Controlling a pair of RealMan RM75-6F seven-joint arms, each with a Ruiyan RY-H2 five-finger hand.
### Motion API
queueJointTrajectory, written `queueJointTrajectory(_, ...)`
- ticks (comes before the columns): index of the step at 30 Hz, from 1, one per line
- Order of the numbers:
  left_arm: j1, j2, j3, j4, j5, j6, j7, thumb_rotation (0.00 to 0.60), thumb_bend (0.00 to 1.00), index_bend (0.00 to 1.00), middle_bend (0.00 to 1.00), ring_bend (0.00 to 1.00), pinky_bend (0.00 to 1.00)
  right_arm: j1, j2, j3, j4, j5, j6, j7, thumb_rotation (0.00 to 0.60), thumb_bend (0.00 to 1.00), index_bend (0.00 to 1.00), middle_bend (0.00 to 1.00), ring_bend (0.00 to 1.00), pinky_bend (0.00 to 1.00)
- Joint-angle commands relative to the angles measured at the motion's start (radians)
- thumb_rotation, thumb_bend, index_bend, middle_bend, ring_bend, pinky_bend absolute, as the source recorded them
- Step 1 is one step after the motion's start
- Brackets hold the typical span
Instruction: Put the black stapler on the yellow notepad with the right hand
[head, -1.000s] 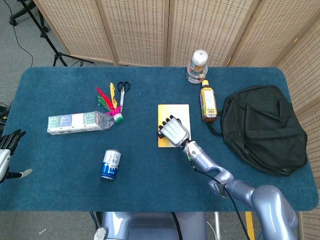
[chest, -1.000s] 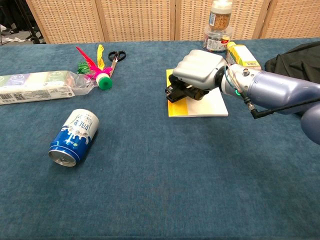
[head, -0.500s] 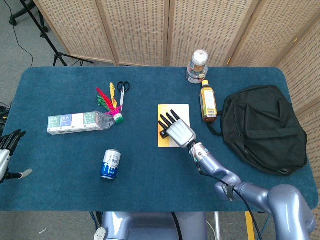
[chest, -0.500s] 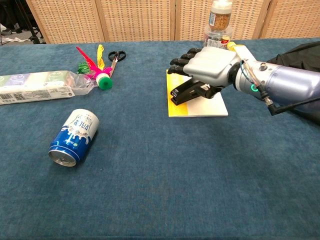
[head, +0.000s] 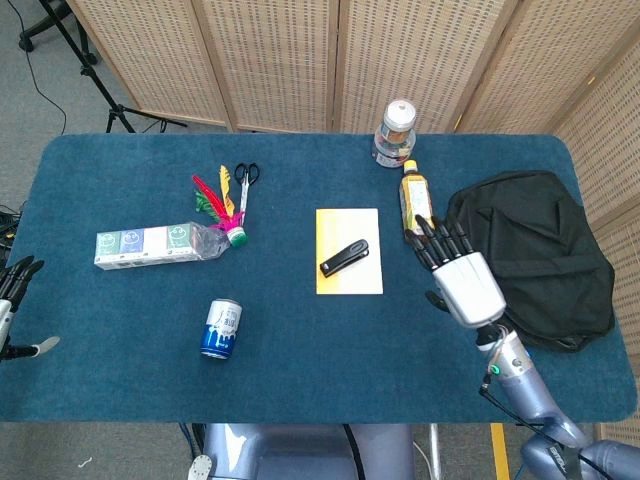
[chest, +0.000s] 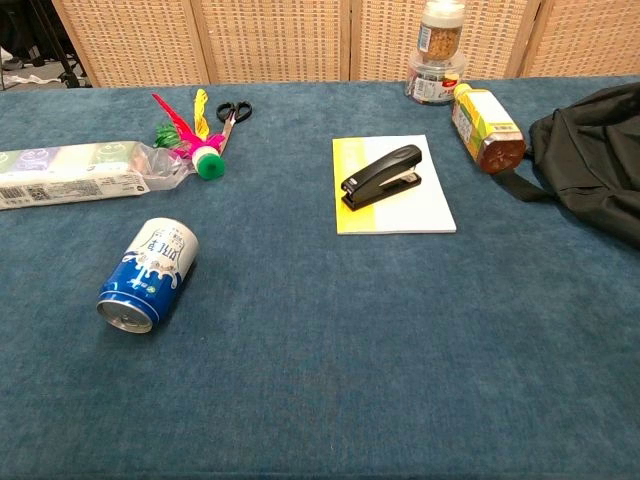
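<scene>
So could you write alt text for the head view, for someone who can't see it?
A black stapler lies on a yellow notepad mid-table, and the robot's right hand hovers open to its right, near a black bag. A can lies further left.

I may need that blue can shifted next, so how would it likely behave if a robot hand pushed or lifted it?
The blue can lies on its side on the blue cloth, so a sideways push would probably send it rolling. Its smooth printed wall looks likely to slip in a loose grip. Whether it is full or empty cannot be told, so its weight is uncertain.
</scene>
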Motion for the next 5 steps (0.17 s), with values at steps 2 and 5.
queueJointTrajectory(2, 0.006, -0.015, -0.005, 0.008, 0.010, 0.028, 0.006, 0.600, 0.00, 0.00, 0.00, 0.00, 0.00, -0.201, 0.036, -0.077, 0.097, -0.042, 0.216, 0.293, 0.600, 0.00, 0.00, 0.00, 0.00, 0.00)
queueJointTrajectory(5, 0.011, -0.019, -0.003, 0.009, 0.020, 0.042, 0.003, 0.600, 0.00, 0.00, 0.00, 0.00, 0.00, -0.240, 0.016, -0.078, 0.160, -0.014, 0.229, 0.356, 0.600, 0.00, 0.00, 0.00, 0.00, 0.00)
